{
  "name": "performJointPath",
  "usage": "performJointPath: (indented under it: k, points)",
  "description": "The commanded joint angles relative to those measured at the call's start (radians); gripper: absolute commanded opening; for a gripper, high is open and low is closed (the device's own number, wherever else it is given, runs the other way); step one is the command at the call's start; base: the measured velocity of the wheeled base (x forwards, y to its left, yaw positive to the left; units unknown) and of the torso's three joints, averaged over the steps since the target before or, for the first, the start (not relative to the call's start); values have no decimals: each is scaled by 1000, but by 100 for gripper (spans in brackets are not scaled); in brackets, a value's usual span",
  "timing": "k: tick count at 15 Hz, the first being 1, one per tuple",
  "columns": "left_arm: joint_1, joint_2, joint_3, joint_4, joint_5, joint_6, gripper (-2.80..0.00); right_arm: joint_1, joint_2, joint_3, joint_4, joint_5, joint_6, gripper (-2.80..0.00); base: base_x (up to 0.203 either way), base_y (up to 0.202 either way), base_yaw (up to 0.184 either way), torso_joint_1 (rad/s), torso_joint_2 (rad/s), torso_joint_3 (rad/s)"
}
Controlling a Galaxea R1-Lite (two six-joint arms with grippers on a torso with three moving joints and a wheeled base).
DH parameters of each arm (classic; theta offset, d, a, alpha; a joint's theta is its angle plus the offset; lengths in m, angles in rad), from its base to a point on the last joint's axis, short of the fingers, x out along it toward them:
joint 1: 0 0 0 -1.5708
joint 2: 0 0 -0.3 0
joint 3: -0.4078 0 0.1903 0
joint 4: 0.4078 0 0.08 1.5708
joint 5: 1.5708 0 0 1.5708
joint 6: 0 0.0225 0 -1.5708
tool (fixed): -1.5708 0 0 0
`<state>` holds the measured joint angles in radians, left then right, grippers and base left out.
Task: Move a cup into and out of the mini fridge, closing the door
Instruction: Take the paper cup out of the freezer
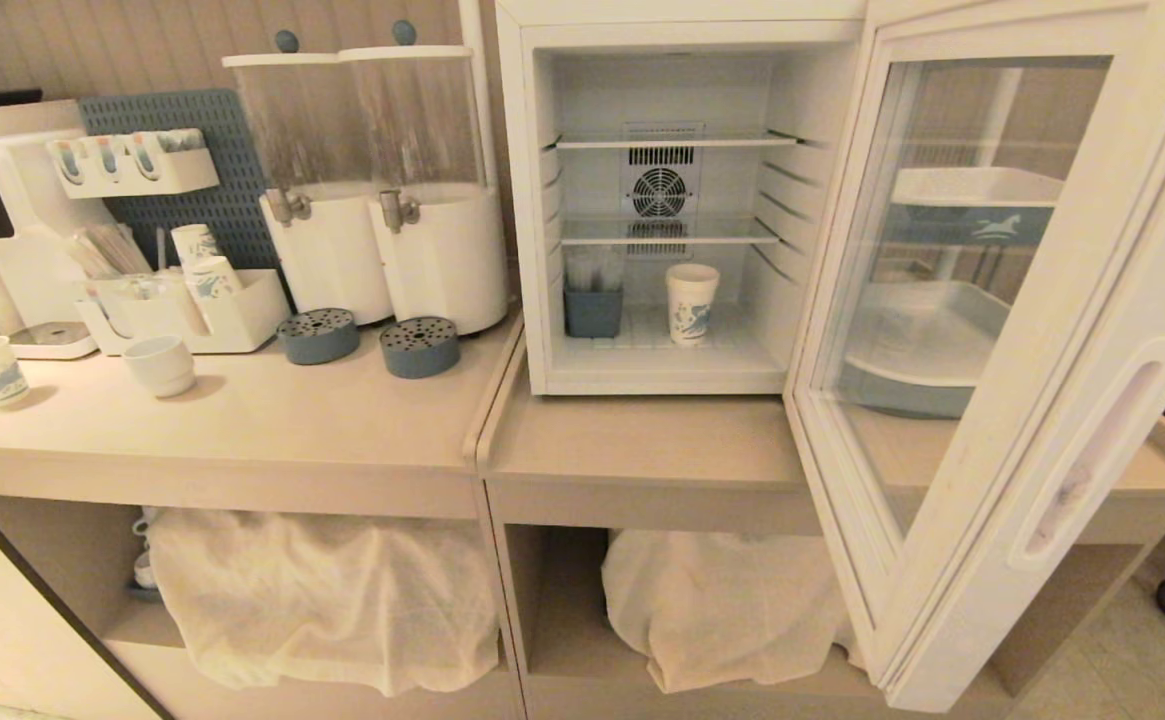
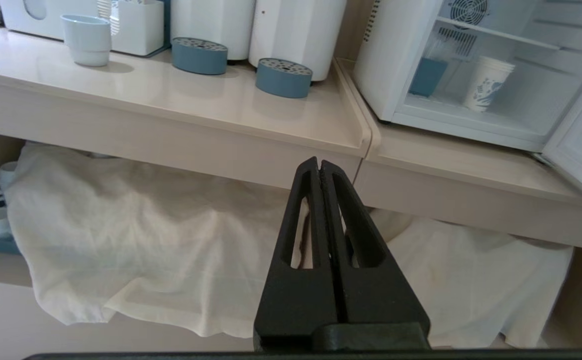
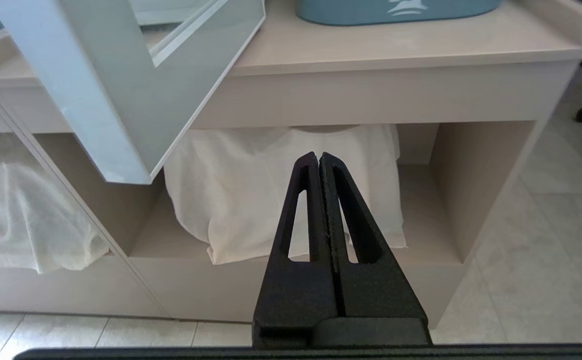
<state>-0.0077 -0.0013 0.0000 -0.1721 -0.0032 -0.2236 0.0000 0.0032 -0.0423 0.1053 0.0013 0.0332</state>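
The white paper cup with blue print (image 1: 692, 303) stands upright on the floor of the white boxy mini fridge (image 1: 642, 375), right of a blue-grey container (image 1: 593, 311); the glass-windowed door (image 1: 982, 380) hangs open. The left gripper (image 2: 319, 165) and right gripper (image 3: 318, 159) hang below the counter edge, jaws pressed together, empty.

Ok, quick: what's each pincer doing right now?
Left pincer: closed, holding nothing, below the counter edge.
Right pincer: closed, holding nothing, below the open door.

No words or numbers can be read anywhere — only blue printed figures (a horse-like emblem), no lettering.
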Motion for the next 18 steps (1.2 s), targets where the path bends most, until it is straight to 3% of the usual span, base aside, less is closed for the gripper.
performJointPath:
  k: [1, 18]
  points:
    - [0, -3, 40, -1, 0, -2, -280, 0, 0, -1, 1, 0, 1, -280, 0, 0, 0, 0, 0, 0]
    - [0, -3, 40, -1, -1, 0, -280, 0, 0, -1, -1, 0, 1, -280, 0, 183, 0, 3, 2, 2]
